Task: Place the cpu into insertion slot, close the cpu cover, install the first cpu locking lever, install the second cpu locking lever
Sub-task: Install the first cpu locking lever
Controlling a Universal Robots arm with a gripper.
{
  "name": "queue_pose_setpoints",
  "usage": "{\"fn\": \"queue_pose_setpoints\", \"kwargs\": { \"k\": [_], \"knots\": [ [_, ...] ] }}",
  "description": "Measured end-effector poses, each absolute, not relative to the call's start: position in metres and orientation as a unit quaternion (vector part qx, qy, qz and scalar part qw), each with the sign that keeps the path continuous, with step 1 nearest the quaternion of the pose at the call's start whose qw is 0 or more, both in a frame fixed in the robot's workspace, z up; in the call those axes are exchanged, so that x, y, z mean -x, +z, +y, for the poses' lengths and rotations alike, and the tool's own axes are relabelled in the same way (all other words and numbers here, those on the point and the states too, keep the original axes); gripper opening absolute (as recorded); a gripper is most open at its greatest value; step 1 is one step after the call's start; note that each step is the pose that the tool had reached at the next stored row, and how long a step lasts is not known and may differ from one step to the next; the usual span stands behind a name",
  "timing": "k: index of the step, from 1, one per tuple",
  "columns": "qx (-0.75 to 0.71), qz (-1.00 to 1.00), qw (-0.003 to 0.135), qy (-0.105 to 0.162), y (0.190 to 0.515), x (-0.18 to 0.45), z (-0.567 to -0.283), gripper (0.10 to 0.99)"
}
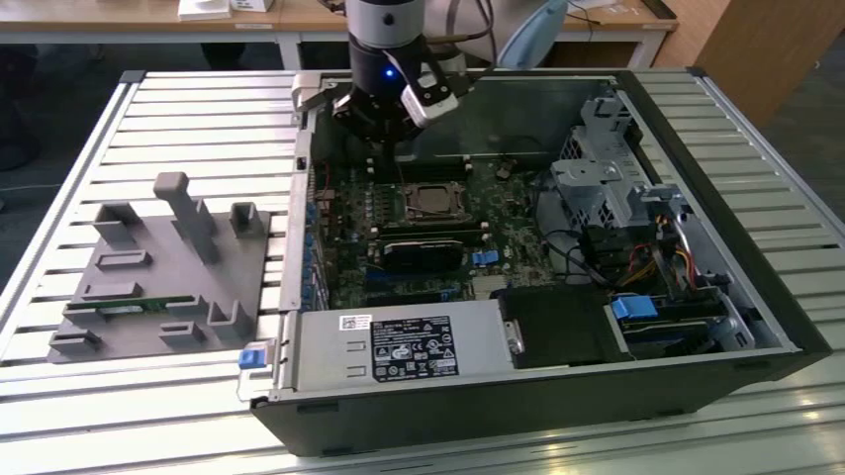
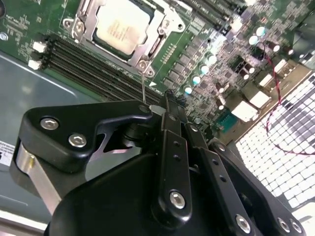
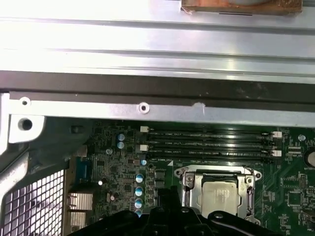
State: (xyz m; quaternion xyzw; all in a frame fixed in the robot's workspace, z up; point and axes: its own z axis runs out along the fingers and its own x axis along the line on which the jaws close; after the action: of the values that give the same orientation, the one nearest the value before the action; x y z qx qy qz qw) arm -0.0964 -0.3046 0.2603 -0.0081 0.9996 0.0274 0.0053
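Second wrist view showed the gripper point(image 2: 157, 107) pinched shut, tips against a thin lever point(image 2: 142, 83) (basically a wire), while the chip point(image 2: 120, 27) sat on the green board point(image 2: 206, 44) under its closed metal cover point(image 2: 153, 43).

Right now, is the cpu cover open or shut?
Shut: the cpu cover lies flat, framing the cpu in the second wrist view.

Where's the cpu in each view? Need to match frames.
Exterior view: cpu in the middle of the green board.
Second wrist view: cpu inside its silver frame.
First wrist view: cpu in that same frame.
Shared landmark: long black memory slots running alongside it.
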Motion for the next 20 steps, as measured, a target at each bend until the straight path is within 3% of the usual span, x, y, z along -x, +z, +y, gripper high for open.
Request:
{"fn": "queue_pose_setpoints", "kwargs": {
  "k": [20],
  "knots": [
    [0.008, 1.000, 0.005, 0.027, 0.258, 0.086, -0.293, 0.106]
  ]
}}
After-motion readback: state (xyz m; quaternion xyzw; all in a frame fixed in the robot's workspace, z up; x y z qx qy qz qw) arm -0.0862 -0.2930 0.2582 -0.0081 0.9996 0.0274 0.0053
